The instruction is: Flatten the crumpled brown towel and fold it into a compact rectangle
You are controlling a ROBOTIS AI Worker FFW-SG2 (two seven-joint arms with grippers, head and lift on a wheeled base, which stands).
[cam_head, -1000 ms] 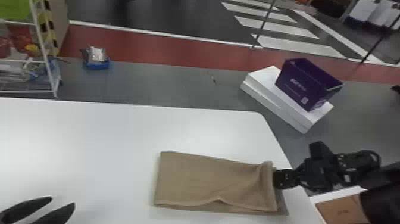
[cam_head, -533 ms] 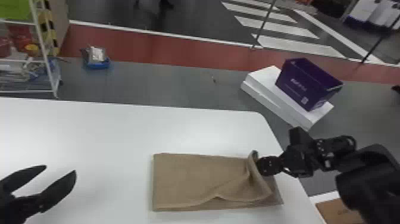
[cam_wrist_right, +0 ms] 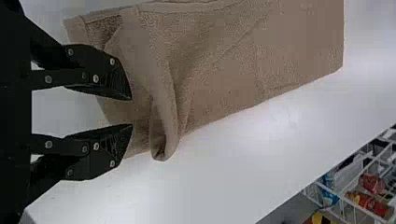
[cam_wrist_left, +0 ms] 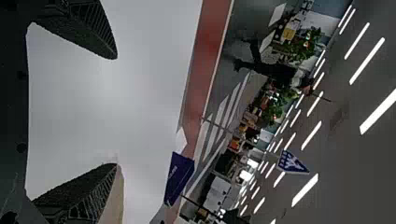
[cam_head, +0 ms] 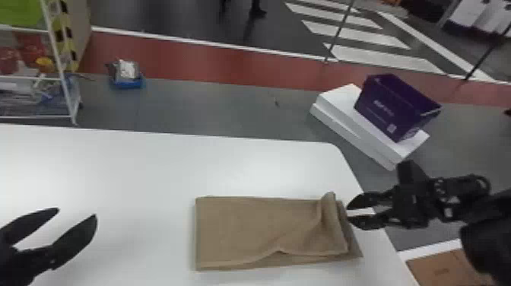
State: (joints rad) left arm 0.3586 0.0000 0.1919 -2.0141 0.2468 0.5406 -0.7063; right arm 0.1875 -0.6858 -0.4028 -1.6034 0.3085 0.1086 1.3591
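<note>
Towel [cam_head: 251, 228] lies on the tabletop [cam_head: 152, 171], its rumpled end just beside the released right pincer [cam_head: 348, 215]. The left pincer [cam_head: 77, 213], spread and empty, is well apart.

Towel [cam_head: 251, 228] on table [cam_head: 133, 167] (near right edge), box [cam_head: 388, 106] beyond

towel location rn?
Head view: the brown towel lies on the white table, right of centre, its rumpled end beside the right gripper's open fingers.
</note>
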